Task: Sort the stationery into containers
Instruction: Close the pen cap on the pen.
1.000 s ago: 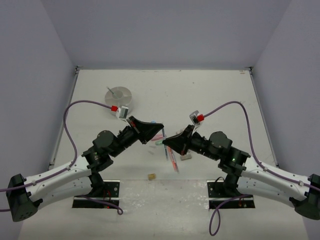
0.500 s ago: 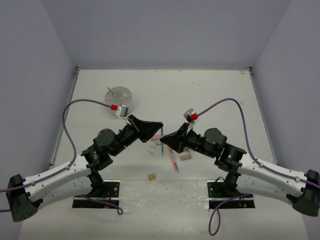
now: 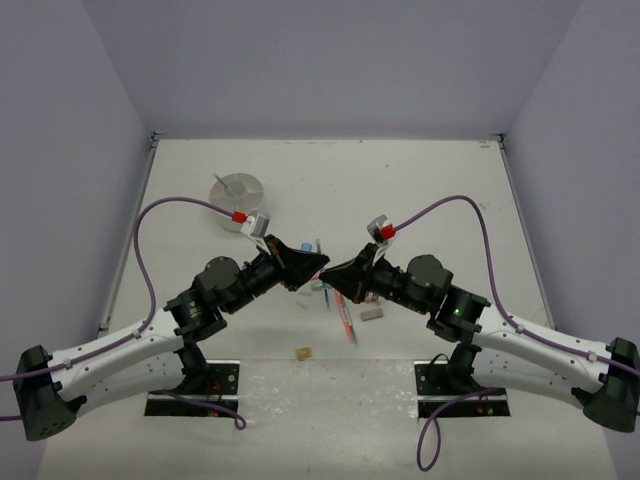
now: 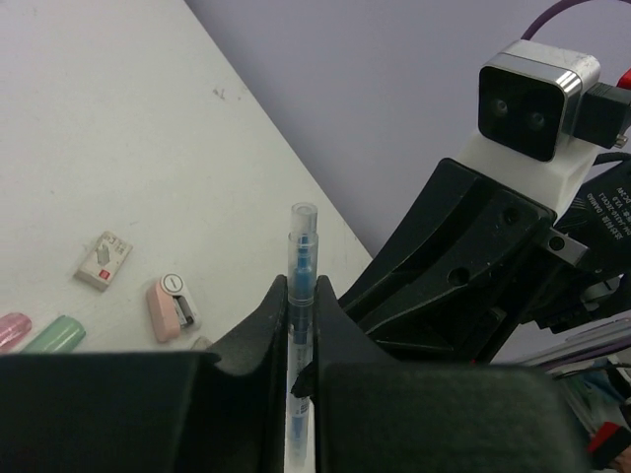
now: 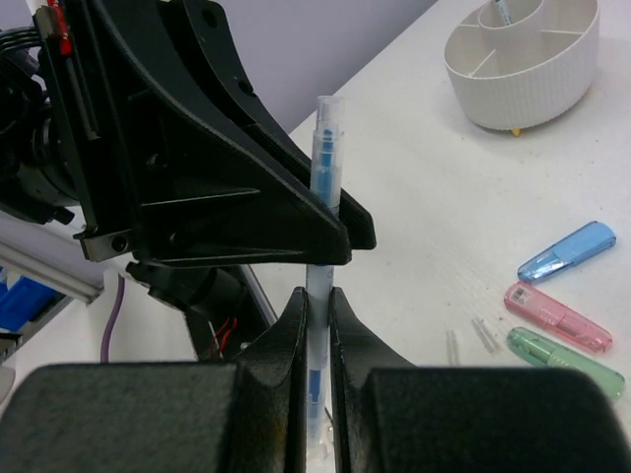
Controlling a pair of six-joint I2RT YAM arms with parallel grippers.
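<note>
Blue pen [image 5: 323, 172] in right hand [image 5: 317, 304]

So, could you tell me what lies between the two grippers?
A blue pen, sitting in both left gripper and right gripper; both wrist views show it.

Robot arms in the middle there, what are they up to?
Both arms meet over the table with one blue pen between them. The right end effector is clamped on it. The left end effector has fingers either side of it too, but its grip is unclear. The white tub stands further off.
</note>
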